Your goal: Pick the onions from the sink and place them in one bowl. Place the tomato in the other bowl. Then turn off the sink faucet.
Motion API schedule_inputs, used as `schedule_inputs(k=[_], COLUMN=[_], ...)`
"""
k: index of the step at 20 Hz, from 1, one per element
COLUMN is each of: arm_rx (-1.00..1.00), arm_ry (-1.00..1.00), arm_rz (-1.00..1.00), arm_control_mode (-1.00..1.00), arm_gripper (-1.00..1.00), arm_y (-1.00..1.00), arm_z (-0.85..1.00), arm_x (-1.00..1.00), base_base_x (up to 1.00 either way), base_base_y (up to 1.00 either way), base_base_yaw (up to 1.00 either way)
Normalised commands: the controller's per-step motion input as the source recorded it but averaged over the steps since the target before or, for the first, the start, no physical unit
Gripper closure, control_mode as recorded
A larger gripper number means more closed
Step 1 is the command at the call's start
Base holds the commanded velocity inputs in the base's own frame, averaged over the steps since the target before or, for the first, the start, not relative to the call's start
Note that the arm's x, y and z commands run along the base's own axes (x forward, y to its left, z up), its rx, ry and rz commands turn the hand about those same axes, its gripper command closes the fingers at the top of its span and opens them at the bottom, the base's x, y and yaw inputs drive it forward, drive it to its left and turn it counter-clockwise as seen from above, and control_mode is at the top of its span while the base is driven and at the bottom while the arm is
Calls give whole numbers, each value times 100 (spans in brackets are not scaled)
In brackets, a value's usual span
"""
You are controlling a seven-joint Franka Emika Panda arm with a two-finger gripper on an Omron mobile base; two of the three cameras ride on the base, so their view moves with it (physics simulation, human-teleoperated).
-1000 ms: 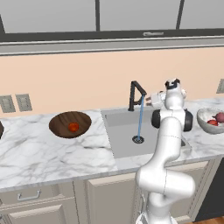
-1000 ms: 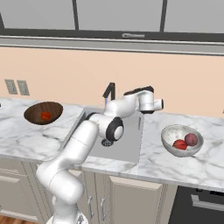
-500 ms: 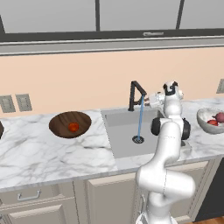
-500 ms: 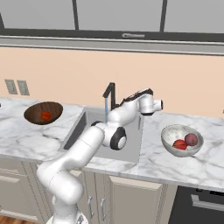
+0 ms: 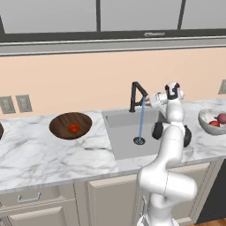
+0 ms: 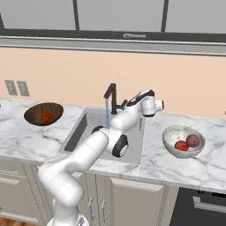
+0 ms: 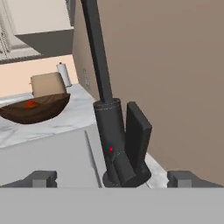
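Hand view: faucet (image 7: 114,140) base dead ahead, centred between spread fingertips (image 7: 42,178), stem upright; gripper (image 7: 111,179) wide, empty, handle just beyond.

Our fingers (image 7: 40,178) stand spread with the black faucet (image 7: 114,144) base straight ahead in the gap between them, its flat side lever just toward the right-hand tip and its tall stem rising above. Past the right finger the tan wall closes that side off close behind the faucet. Past the left finger the grey sink (image 7: 48,157) rim lies bare, open as far as the wooden bowl (image 7: 36,109) on the counter (image 7: 72,114), well apart from us.
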Motion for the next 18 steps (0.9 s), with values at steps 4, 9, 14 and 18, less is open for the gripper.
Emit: schedule_inputs(k=[4,9,14,18], arm_rx=[-17,-27,-22,-16], arm_ry=[-1,-13,-6,-3], arm_rz=[0,0,2,7], arm_control_mode=[-100,-100,-100,-100], arm_gripper=[-100,-100,-100,-100], arm_y=[100,100,100,91], arm_z=[74,54,58,38], arm_x=[0,0,0,4], base_base_x=[0,0,0,0], base_base_y=[0,0,0,0], base_base_yaw=[0,0,0,0])
